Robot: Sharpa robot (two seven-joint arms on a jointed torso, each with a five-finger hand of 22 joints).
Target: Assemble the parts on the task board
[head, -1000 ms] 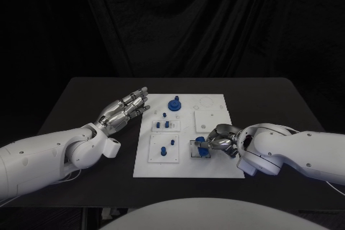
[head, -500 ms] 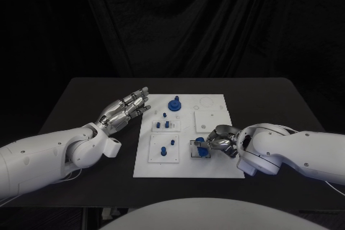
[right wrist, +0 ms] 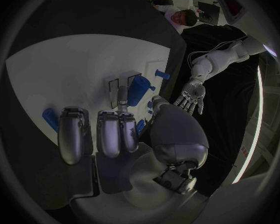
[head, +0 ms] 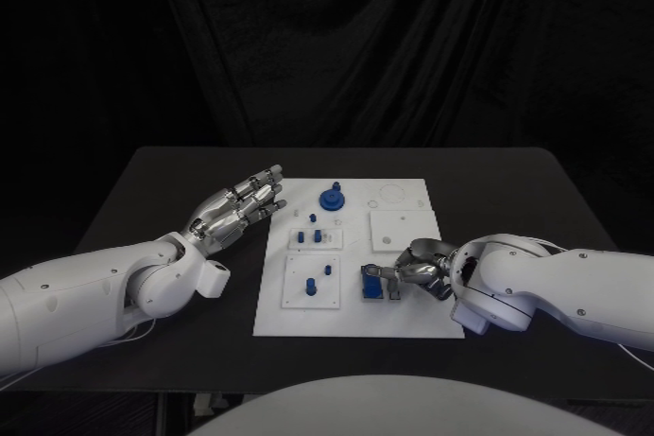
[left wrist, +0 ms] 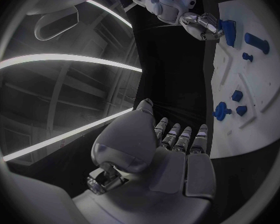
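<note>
A flat white task board (head: 409, 318), matte and rectangular, lies in the middle of the black desk (head: 136, 185). Shallow square recessed plates are set into its surface, and small glossy blue parts stand in them: a round disc-like part with a knob (head: 332, 200) near the far edge, short pegs (head: 314, 235) in the plate behind the centre, and a stubby peg (head: 309, 287) in the near left plate. The right hand (head: 425, 268), silver and segmented, rests at the board's near right plate, one extended fingertip touching a blocky blue part (head: 372, 282) that sits on that plate. The left hand (head: 239, 207) hovers beside the board's left edge, palm sideways, fingers (left wrist: 177, 137) released and stretched straight, grasping nothing.
</note>
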